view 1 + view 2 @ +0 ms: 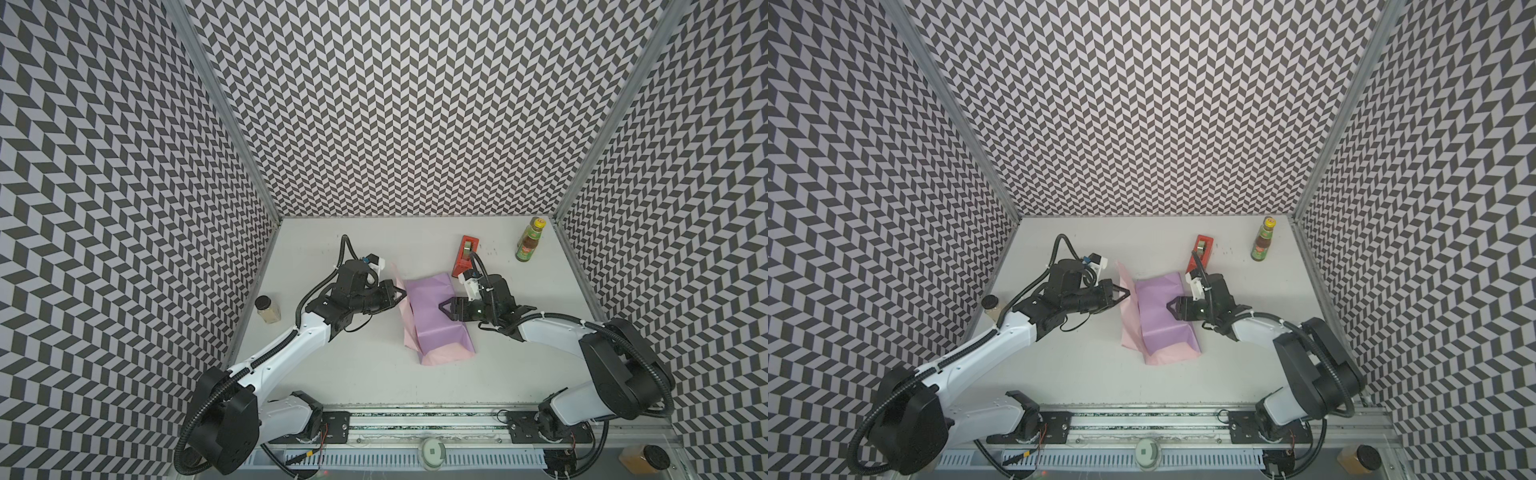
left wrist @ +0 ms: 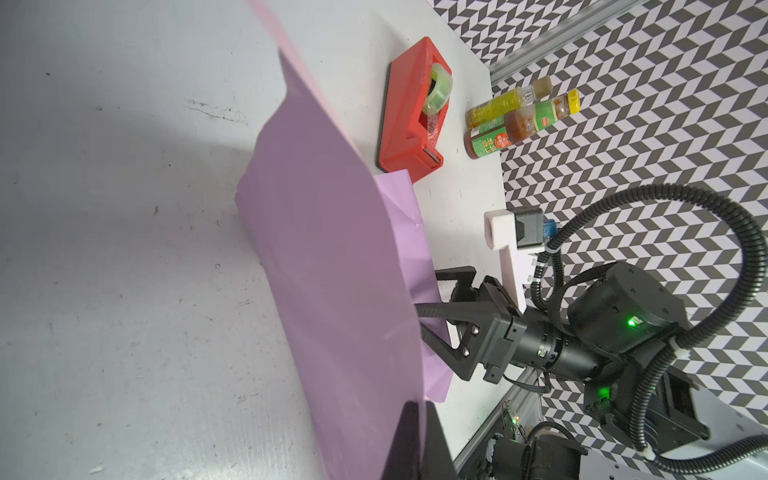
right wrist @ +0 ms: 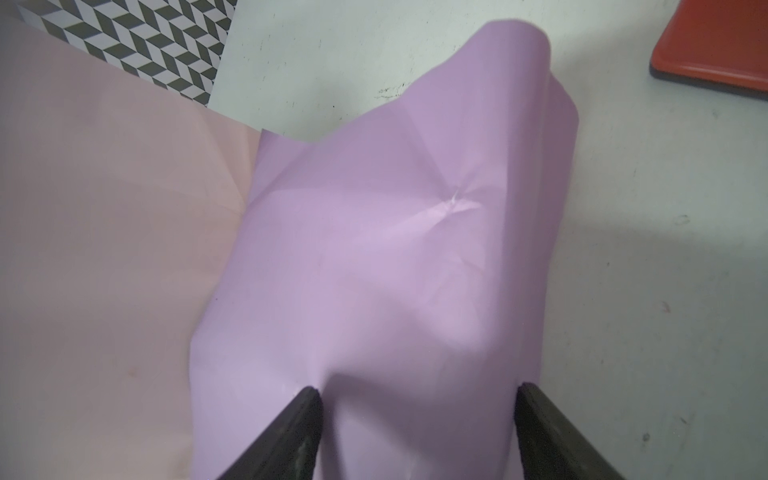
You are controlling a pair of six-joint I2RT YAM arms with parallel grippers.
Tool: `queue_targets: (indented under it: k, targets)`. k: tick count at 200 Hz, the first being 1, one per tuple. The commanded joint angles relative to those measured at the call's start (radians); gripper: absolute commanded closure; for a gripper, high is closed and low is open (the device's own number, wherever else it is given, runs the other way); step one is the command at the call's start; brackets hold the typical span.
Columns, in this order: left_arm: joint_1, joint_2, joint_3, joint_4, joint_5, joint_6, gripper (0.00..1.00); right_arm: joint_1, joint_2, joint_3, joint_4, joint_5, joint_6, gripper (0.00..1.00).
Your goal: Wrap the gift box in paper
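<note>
Currently, paper lies mid-worktop, lilac face up and humped (whatever it covers is hidden). Its far corner sits just beside the red tape dispenser. Left tool is pinched tight on the pink left edge, with that flap lifted off the worktop. Right tool is part shut, and its fingers clamp the lilac hump from both sides.
</note>
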Motion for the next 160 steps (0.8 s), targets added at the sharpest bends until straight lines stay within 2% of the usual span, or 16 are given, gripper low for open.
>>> queue_targets:
  k: [1, 85, 160]
  targets:
    - [-0.020, 0.015, 0.068, 0.046, 0.032, 0.017, 1.00, 0.010, 0.048, -0.042, -0.155, 0.069, -0.026, 0.28]
    - [-0.089, 0.119, 0.124, 0.086, 0.018, 0.010, 1.00, 0.020, 0.045, -0.029, -0.165, 0.070, -0.025, 0.29]
    - [-0.133, 0.188, 0.167, 0.122, -0.037, 0.010, 1.00, 0.025, 0.043, -0.035, -0.161, 0.068, -0.023, 0.29]
